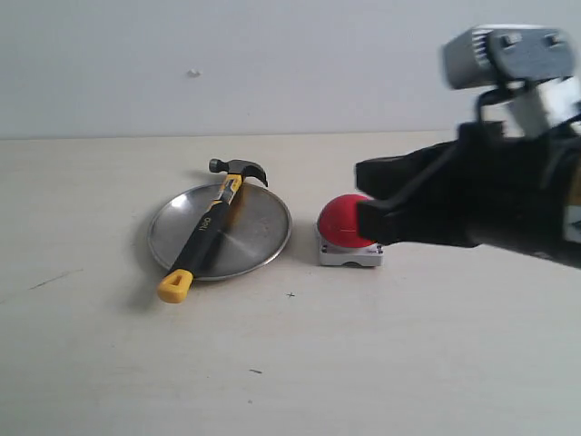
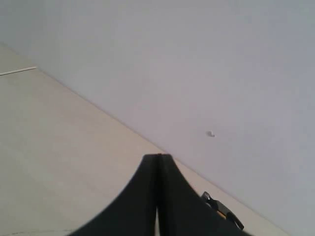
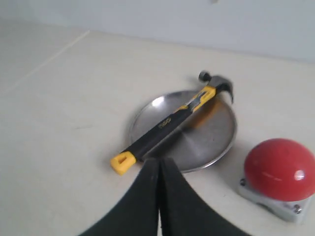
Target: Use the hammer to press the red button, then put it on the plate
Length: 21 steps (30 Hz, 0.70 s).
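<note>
At the right of the desk, the right fingers are pressed together, gripping nothing, and hang above the surface. In the exterior view they cover part of the red button. The left fingers are also pressed together and hold nothing, aimed toward the pale wall behind the desk. The button sits just beside the plate, not touching it. The hammer lies slantwise across the plate, its dark head over the far rim and its yellow handle end jutting past the near rim.

Closed right tool, empty, arm held aloft, closed left tool, empty
</note>
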### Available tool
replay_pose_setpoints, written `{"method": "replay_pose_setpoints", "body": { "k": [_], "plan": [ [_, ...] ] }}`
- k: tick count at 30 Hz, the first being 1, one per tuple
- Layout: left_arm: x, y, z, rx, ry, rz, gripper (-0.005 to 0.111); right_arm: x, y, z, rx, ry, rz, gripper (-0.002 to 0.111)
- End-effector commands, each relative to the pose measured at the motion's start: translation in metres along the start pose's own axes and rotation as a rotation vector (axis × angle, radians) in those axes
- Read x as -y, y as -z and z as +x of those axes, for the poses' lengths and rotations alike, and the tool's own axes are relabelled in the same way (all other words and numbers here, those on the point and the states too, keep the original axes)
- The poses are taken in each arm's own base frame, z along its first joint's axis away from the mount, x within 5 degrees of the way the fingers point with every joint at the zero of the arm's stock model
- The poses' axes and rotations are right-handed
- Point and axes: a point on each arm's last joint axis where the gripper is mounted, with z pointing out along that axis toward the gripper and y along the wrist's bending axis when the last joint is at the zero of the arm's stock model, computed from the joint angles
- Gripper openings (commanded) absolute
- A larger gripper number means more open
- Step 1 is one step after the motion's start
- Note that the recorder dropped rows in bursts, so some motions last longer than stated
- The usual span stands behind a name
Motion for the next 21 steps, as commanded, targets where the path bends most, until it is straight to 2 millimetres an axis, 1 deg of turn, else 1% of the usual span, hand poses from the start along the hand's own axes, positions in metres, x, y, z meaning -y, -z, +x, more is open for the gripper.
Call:
{"method": "replay_pose_setpoints", "body": {
  "k": [1, 4, 7, 11, 14, 16, 21],
  "plan": [
    [-0.001, 0.000, 0.001, 0.004, 0.005, -0.001, 0.000, 0.017, 0.045, 0.004, 0.183, 0.013, 0.032, 0.000],
    [-0.001, 0.000, 0.001, 0.004, 0.005, -0.001, 0.000, 0.026, 0.070, 0.019, 0.284, 0.021, 0.063, 0.000],
    [-0.001, 0.000, 0.001, 0.004, 0.005, -0.001, 0.000, 0.038, 0.090, 0.043, 0.344, 0.008, 0.133, 0.000],
    [-0.001, 0.000, 0.001, 0.004, 0.005, -0.001, 0.000, 0.051, 0.108, 0.075, 0.402, -0.015, 0.241, 0.000],
    [-0.001, 0.000, 0.001, 0.004, 0.005, -0.001, 0.000, 0.056, 0.117, 0.097, 0.458, -0.020, 0.308, 0.000],
    [-0.001, 0.000, 0.001, 0.004, 0.005, -0.001, 0.000, 0.056, 0.125, 0.097, 0.522, -0.010, 0.335, 0.000],
    [-0.001, 0.000, 0.001, 0.004, 0.005, -0.001, 0.000, 0.060, 0.135, 0.106, 0.518, -0.031, 0.431, 0.000]
  ]
}}
